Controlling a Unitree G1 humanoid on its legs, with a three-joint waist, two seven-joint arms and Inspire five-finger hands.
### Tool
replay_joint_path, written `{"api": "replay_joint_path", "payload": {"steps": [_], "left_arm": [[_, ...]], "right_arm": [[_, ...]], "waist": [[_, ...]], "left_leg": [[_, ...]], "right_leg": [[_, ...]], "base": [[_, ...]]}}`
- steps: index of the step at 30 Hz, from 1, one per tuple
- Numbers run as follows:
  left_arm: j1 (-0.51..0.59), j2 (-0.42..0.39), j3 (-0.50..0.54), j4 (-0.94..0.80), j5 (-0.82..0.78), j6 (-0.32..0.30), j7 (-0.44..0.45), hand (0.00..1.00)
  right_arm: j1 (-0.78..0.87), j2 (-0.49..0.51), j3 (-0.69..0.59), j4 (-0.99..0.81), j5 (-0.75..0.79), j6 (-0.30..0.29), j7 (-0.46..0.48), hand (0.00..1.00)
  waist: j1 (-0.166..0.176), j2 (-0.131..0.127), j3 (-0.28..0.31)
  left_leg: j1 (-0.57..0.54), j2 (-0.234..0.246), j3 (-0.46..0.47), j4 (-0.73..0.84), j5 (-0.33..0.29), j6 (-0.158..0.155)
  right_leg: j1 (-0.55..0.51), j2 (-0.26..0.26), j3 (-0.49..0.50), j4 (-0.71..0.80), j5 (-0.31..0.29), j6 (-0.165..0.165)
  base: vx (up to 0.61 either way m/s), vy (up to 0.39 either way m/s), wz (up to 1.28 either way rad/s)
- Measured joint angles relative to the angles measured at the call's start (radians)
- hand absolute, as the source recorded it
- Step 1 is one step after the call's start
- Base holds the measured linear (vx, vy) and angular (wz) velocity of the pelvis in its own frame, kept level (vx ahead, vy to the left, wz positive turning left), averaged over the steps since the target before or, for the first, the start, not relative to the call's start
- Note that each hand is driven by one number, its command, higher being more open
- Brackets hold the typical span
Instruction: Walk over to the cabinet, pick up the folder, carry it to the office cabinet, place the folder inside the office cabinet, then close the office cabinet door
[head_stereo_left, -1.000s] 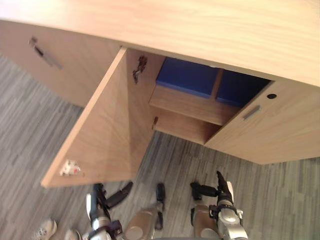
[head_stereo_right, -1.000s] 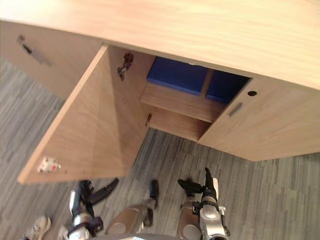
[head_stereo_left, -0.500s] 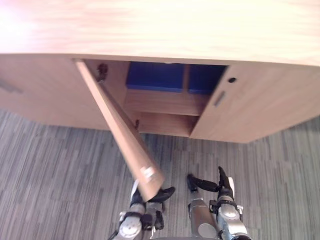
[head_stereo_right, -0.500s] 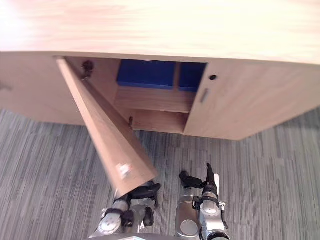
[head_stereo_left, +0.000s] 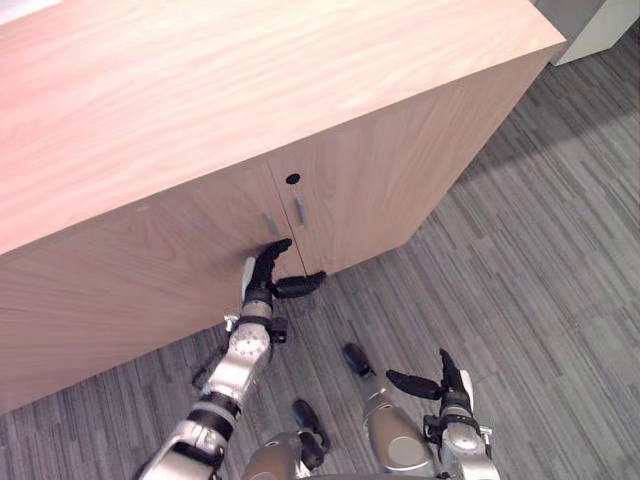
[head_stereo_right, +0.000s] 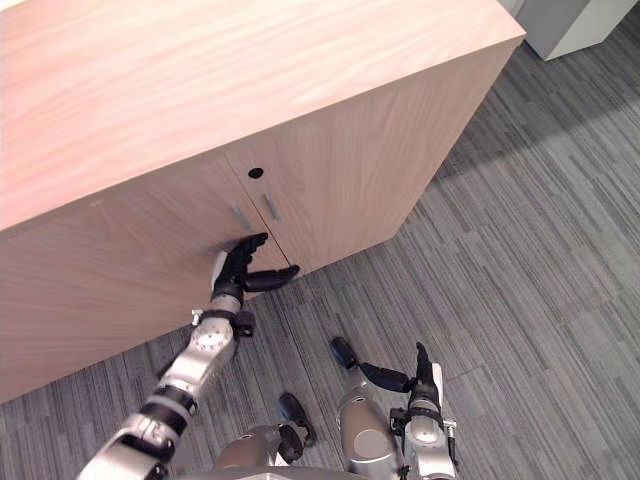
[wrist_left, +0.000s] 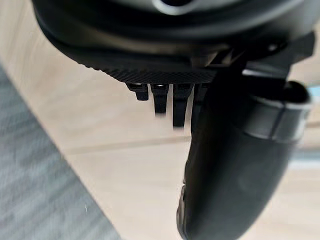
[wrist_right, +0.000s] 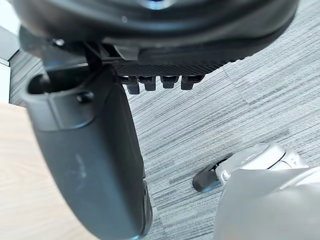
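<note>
Office cabinet (head_stereo_left: 200, 90): shut flush; folder loc. cannot tell. L hand (head_stereo_left: 262, 275): fingers straight, flat vs. left door (head_stereo_left: 150, 270) by handles (head_stereo_left: 271, 223). R hand (head_stereo_left: 450, 392): relaxed, empty, low over floor (head_stereo_left: 540, 250).

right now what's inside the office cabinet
Nothing inside shows: both doors of the office cabinet are shut, covering the interior. The left hand rests straight-fingered on the left door.

Closed doors (head_stereo_left: 340, 210) hide the cabinet's (head_stereo_left: 250, 90) inside from me. The cabinet's left end runs off the picture's edge. In the left wrist view, my left hand's (wrist_left: 165, 45) fingertips (wrist_left: 160, 101) blur against the wood.
</note>
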Motion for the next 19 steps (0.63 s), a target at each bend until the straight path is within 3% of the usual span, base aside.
{"api": "replay_joint_path", "payload": {"steps": [4,7,10,12,19], "left_arm": [[0.039,-0.019,0.000,-0.080,0.018,-0.006,-0.009,1.00],[0.199,-0.061,-0.001,-0.211,0.015,-0.033,-0.044,1.00],[0.356,-0.092,0.004,-0.263,0.005,-0.071,-0.093,1.00],[0.454,-0.106,0.059,-0.236,-0.017,-0.071,-0.134,1.00],[0.541,-0.112,0.307,0.083,0.033,-0.043,-0.173,1.00]], "right_arm": [[-0.003,-0.008,-0.004,0.012,0.000,0.001,0.009,1.00],[-0.008,-0.022,-0.021,0.042,0.000,0.009,0.009,1.00],[-0.009,-0.043,-0.035,0.083,0.000,0.027,0.009,1.00],[-0.013,-0.052,-0.037,0.086,0.000,0.034,0.013,1.00],[-0.029,-0.062,-0.074,0.086,-0.001,0.038,0.034,1.00]], "waist": [[0.002,0.003,-0.002],[0.004,0.023,-0.014],[0.042,0.048,-0.034],[0.071,0.058,-0.043],[0.132,0.056,-0.078]], "left_leg": [[-0.004,-0.008,-0.013,0.006,0.004,0.005],[-0.002,-0.005,-0.038,0.007,0.007,0.009],[0.014,0.005,-0.064,-0.001,0.012,0.003],[0.032,0.010,-0.074,-0.011,0.017,-0.005],[0.056,0.022,-0.112,-0.030,0.027,-0.018]], "right_leg": [[0.008,-0.012,-0.016,-0.007,0.008,-0.001],[0.028,-0.016,-0.045,-0.023,0.009,-0.007],[0.051,-0.009,-0.074,-0.023,0.003,-0.016],[0.068,-0.003,-0.087,-0.025,-0.003,-0.020],[0.098,0.006,-0.131,-0.029,-0.038,-0.031]], "base": [[-0.06,-0.011,0.11],[-0.01,-0.039,0.23],[0.04,-0.043,0.22],[0.03,-0.052,0.11],[0.02,-0.049,0.14]]}}
